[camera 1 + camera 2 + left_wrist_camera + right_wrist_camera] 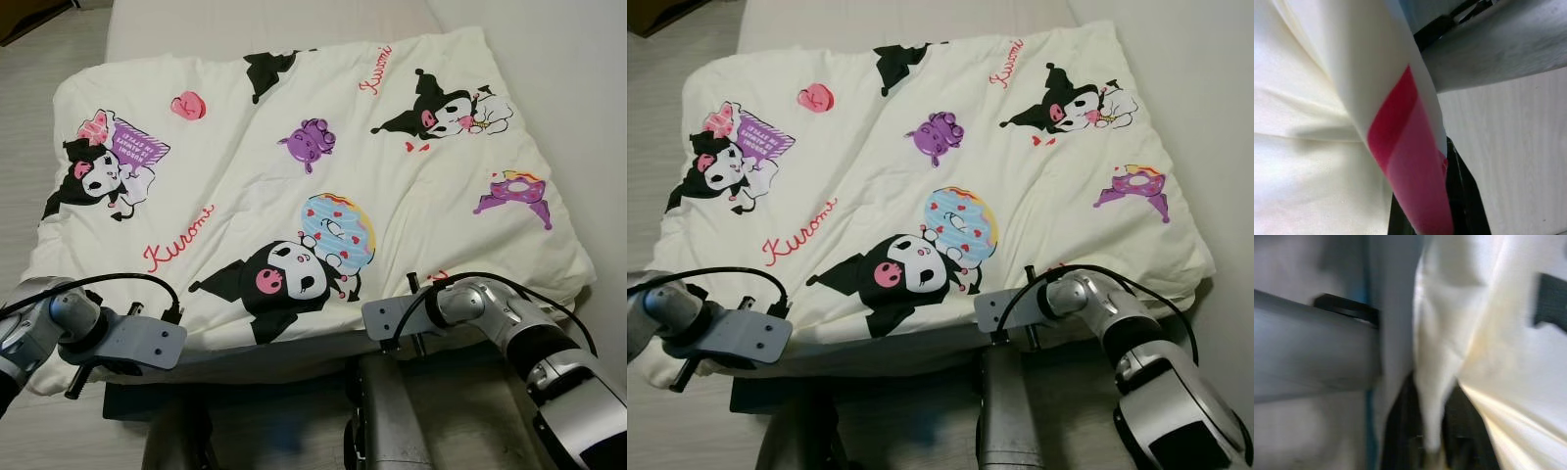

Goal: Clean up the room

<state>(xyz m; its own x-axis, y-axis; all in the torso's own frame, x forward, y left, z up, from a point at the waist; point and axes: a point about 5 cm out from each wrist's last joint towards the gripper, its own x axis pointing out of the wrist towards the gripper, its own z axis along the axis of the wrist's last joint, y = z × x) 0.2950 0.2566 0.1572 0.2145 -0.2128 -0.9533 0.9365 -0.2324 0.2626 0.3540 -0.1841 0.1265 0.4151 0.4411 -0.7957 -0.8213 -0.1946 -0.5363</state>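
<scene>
A cream blanket (294,147) printed with black cartoon characters, a donut and red lettering lies spread over the bed. Both grippers are at its near edge. My left gripper (179,338) sits at the near left corner; in the left wrist view a fold of the blanket (1376,98) with a red stripe runs between the black fingers (1464,196). My right gripper (374,321) is at the near edge right of centre; in the right wrist view the fingers (1400,431) pinch a cream fold (1435,382). In the head views the grippers' grey mounts hide both sets of fingertips.
The pale mattress (265,24) shows beyond the blanket's far edge. A dark bed base (284,382) runs under the near edge, with my grey legs (387,421) right against it. Light wood floor (39,69) lies to the left and a white wall (578,78) to the right.
</scene>
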